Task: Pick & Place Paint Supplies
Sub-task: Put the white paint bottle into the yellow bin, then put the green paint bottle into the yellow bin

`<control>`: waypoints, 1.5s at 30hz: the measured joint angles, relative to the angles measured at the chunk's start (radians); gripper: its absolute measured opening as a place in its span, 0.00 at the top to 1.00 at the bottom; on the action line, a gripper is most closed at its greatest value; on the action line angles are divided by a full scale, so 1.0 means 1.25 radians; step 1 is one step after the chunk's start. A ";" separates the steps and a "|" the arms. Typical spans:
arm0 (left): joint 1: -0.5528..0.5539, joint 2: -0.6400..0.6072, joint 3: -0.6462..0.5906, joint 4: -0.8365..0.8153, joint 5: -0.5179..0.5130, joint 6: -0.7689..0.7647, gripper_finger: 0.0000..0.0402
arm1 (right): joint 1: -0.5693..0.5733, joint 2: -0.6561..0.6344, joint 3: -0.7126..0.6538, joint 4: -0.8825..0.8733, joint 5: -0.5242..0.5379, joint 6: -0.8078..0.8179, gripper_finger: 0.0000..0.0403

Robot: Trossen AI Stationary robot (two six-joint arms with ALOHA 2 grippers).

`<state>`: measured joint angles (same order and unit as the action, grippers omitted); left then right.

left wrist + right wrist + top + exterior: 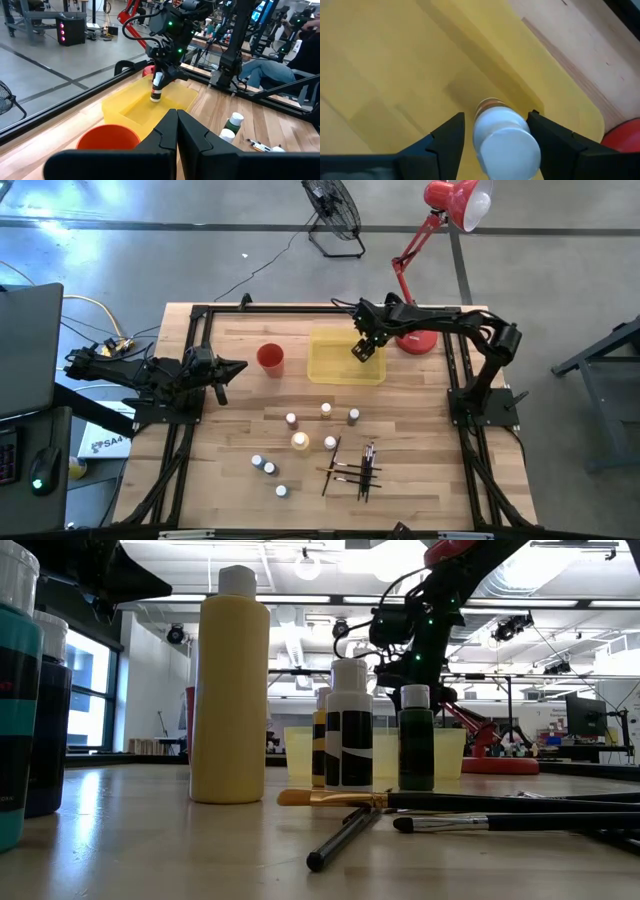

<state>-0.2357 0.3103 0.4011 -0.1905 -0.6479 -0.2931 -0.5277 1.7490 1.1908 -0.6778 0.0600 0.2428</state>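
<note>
A white box (103, 443) beside the surface's left edge bears dark letters, seemingly "SA4"; nothing else is legible.

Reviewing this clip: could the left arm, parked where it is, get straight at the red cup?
Probably yes. The left gripper sits shut at the table's left edge, pointing toward the red cup, with only bare table between them. The right gripper is busy over the yellow tray, beyond the cup.

The left gripper (176, 131) has its fingers pressed together, a red cup (107, 142) just beside them. Beyond, the right gripper (160, 86) hangs over a yellow tray (131, 106), a white-capped bottle (157, 90) upright between its fingers.
</note>
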 joint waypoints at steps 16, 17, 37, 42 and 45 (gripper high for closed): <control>0.000 0.000 0.000 0.000 0.000 0.000 1.00 | -0.002 -0.001 0.001 -0.017 -0.011 -0.009 0.49; 0.000 0.000 0.000 0.000 0.000 0.000 1.00 | -0.002 -0.002 0.001 -0.017 -0.012 -0.011 0.49; 0.000 0.000 0.000 -0.010 0.000 0.000 1.00 | -0.002 -0.002 0.002 -0.034 0.014 -0.051 0.37; 0.000 0.000 0.000 -0.018 0.000 0.000 1.00 | -0.002 -0.007 0.002 -0.075 0.014 -0.052 0.31; 0.000 0.000 0.000 -0.018 0.000 0.000 1.00 | 0.000 -0.025 0.002 -0.089 0.005 -0.055 0.31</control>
<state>-0.2357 0.3103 0.4011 -0.2134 -0.6479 -0.2928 -0.5278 1.7182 1.1938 -0.7886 0.0658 0.1742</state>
